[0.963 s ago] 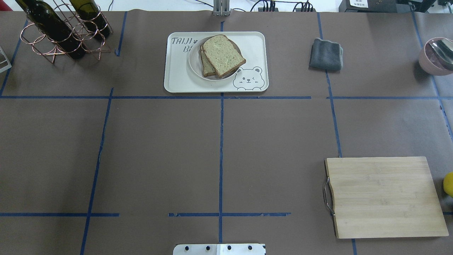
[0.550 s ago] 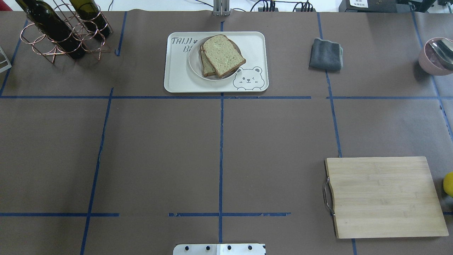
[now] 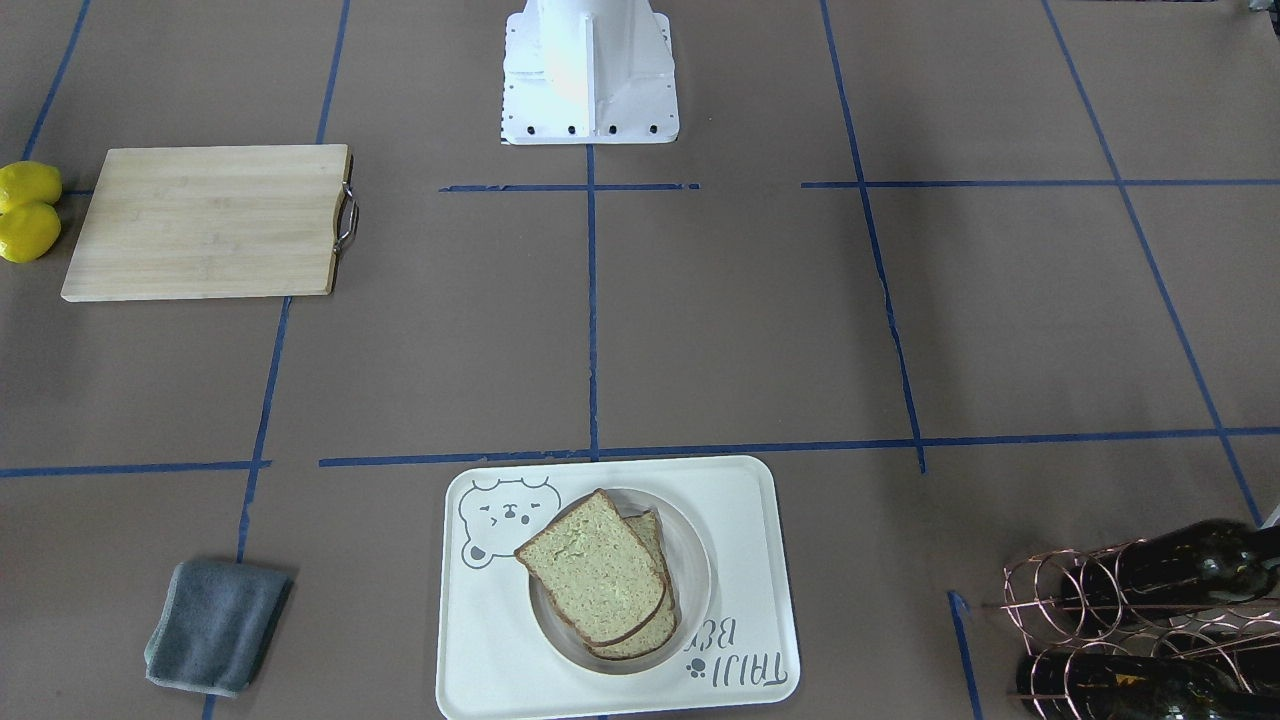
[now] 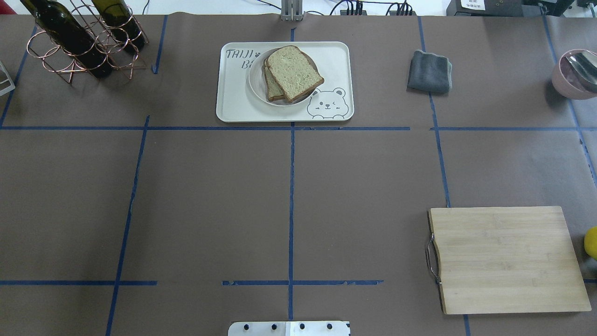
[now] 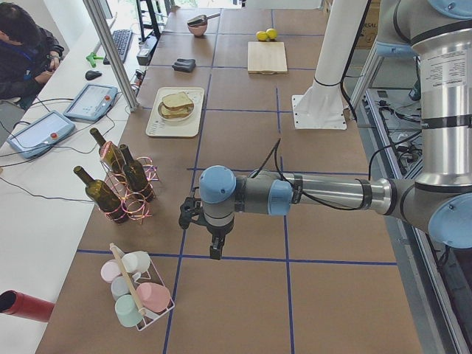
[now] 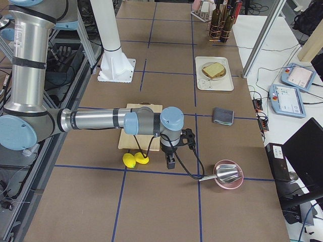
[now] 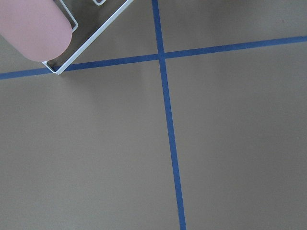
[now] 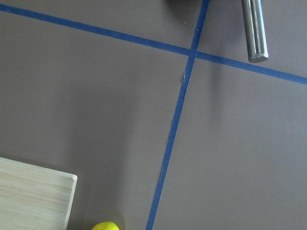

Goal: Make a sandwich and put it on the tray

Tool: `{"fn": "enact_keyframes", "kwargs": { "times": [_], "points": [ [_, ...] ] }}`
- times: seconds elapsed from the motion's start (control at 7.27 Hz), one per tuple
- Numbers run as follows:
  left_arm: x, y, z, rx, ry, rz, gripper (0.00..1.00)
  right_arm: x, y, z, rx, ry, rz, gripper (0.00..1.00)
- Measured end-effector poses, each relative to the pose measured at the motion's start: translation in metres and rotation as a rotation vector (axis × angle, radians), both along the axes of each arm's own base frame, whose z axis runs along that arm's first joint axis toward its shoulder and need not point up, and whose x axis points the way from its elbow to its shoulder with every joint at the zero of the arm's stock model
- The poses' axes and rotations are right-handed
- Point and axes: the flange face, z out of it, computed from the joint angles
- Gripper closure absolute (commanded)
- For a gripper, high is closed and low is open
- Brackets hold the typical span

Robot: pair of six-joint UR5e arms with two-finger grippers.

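We see the sandwich point(image 4: 293, 72) lying on a round white plate point(image 4: 255, 83) that sits in the middle of the tray point(image 4: 233, 105), its two slices stacked and slightly offset. Its long axis runs diagonally to the tray's edges, one end toward the bear face, the other toward the lettering. Well apart from the tray, the left claw point(image 5: 214, 249) and the right claw point(image 6: 170, 162) hang over the desk point(image 4: 210, 196); whether either is spread or closed we cannot tell.
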Motion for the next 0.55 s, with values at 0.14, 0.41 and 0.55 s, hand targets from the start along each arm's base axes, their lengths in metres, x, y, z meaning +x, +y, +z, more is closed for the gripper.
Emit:
{"fn": "enact_keyframes", "kwargs": {
  "times": [0.14, 0.41, 0.55],
  "points": [
    [-0.0005, 0.0007, 0.0005, -0.002, -0.002, -0.001, 0.0, 0.0057, 0.0002, -0.0035, 0.009, 0.0, 0.012, 0.0],
    [-0.0009, 0.0007, 0.0016, -0.003, -0.004, 0.0, 0.0, 0.0094, -0.0003, -0.0068, 0.016, -0.001, 0.021, 0.0],
    [-0.0006, 0.0004, 0.0011, -0.002, -0.004, 0.001, 0.0, 0.0095, -0.0015, -0.0059, 0.015, -0.001, 0.022, 0.0]
  ]
}}
